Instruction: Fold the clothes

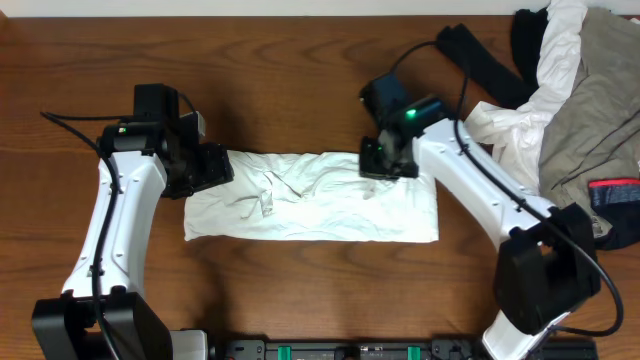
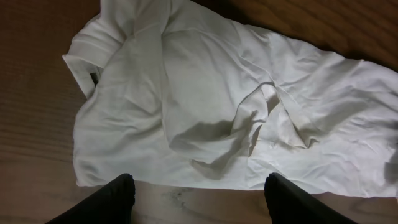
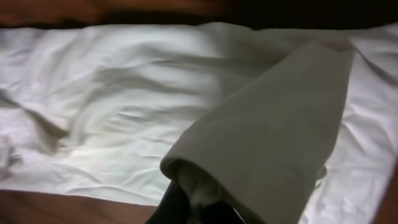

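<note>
At the wrists, right hand (image 3: 200,200) seemingly clamps a shirt fold (image 3: 280,130) unseen overhead; left hand (image 2: 198,191) gapes.

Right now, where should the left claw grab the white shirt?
Pinch the white shirt at its far left corner, coming from the left. It lies flat just before the open left claw, mirroring the right claw holding the far edge.

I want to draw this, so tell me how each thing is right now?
white shirt: wrinkled long strip, flat on the table
left hand: open, empty, at the shirt's end
right hand: shut on a raised flap of the shirt
clothes pile: heaped, unfolded, in the table's corner
</note>
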